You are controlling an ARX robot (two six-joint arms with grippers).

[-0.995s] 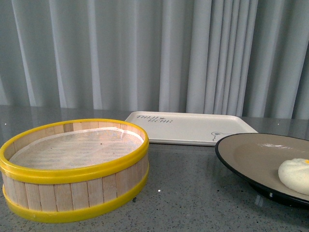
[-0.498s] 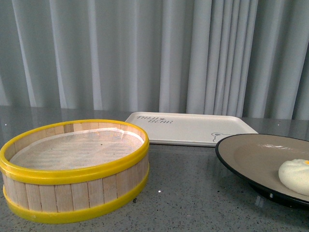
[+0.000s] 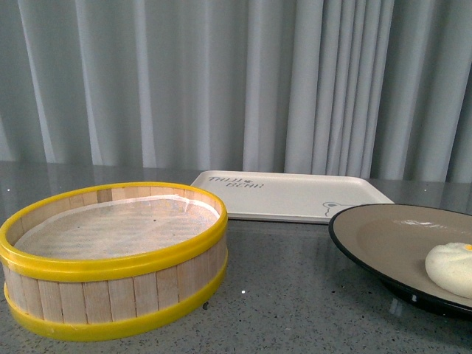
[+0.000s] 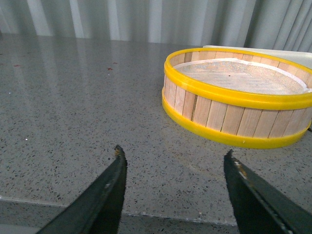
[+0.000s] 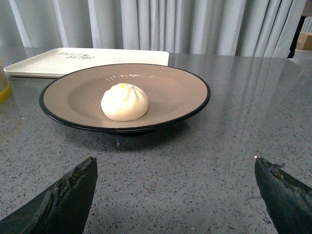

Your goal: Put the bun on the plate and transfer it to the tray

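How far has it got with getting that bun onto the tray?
Done: the bun sits on the plate. In hand: nothing; the left fingers and right fingers are open and empty, the right ones facing the plate. Left: lifting the plate off the table onto the tray beyond it.

Bright, even light; glare streaks on the table (image 5: 273, 97), soft shadow under the plate (image 5: 73, 95)
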